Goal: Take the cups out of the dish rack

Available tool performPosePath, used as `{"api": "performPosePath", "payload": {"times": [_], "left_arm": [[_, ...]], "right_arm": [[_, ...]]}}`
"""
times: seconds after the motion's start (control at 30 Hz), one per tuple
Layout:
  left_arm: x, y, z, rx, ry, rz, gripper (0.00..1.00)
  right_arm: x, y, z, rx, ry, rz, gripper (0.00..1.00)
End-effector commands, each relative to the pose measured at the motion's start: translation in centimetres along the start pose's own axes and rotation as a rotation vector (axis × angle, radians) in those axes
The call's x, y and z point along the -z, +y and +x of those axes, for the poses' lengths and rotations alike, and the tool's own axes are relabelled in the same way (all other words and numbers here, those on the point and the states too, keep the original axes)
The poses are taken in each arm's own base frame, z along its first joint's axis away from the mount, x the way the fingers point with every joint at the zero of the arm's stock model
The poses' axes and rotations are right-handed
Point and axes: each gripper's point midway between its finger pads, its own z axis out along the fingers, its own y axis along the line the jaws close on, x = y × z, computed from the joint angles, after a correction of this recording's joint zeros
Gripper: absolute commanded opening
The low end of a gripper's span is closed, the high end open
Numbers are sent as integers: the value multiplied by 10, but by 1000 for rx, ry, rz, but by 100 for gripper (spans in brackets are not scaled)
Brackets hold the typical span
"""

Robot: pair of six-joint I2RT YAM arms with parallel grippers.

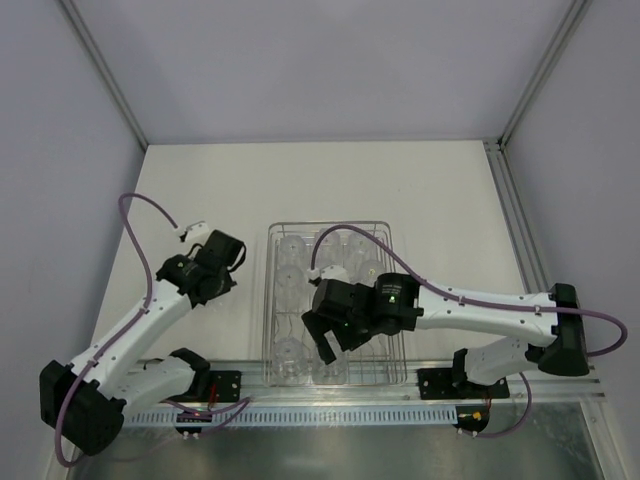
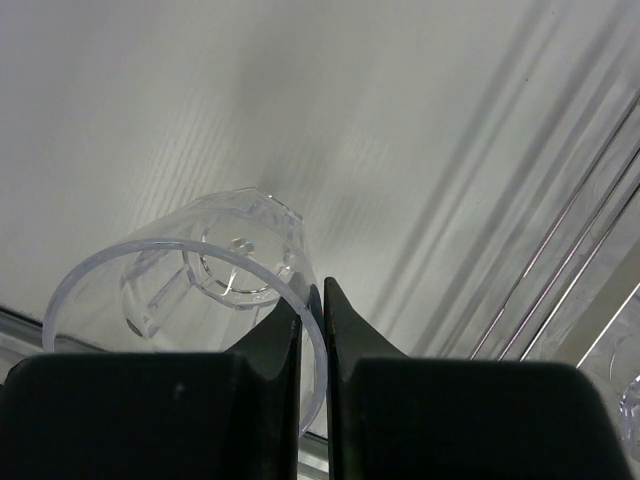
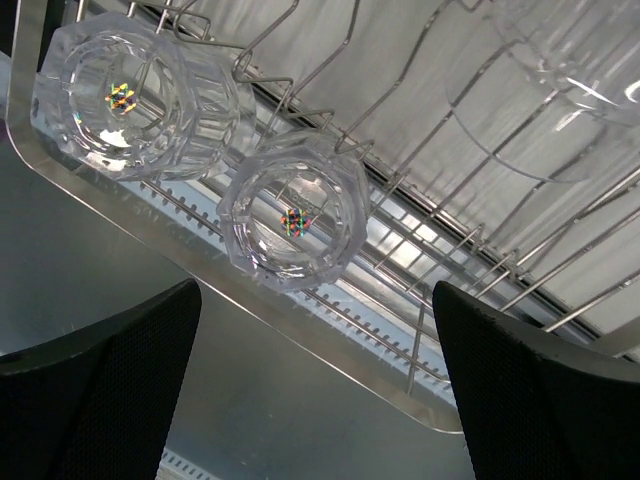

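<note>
We log: left claw [image 2: 312,295] clamped shut on one cup [image 2: 150,270] by its rim wall, left of the dish rack [image 1: 268,310] | right claw [image 3: 315,290] wide open, empty, above near-row cups [image 3: 290,215] | judged light, slick, thin-walled: pinch the rim wall.

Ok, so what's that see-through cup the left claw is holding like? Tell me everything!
The cup is clear plastic, round at its open rim, many-sided near the base. It is tipped sideways, mouth toward the wrist camera. The left gripper is shut on its rim, one finger inside, one outside. It is over the white table, beside the dish rack; whether it touches the table is unclear.
</note>
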Motion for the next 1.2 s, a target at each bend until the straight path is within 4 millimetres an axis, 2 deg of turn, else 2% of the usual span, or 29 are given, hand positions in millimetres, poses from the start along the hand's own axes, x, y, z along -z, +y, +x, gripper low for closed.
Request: {"api": "performPosePath", "payload": {"times": [0.0,0.17,0.4,0.53,0.83,0.97,1.13,1.17], "left_arm": [[-12,-27,-10,-19,-26,99,0],[-30,-42,-5,-44,8,118,0],[-53,-46,2,-58,50,82,0],[-62,-48,6,-59,70,67,2],[-63,-47,7,-54,73,58,60],[-54,-46,4,-41,78,64,74],[-27,-51,-14,22,47,128,87],[-21,-49,-15,31,49,134,89]], "right_arm": [[-9,25,-4,9,-10,-92,100],[-27,31,-5,38,6,-93,100],[-51,25,7,51,52,-61,100],[-57,21,8,56,49,-39,100],[-70,18,7,67,50,-11,100],[-77,15,4,72,41,19,100],[-85,4,0,65,22,83,100],[-87,3,0,63,22,90,97]]}}
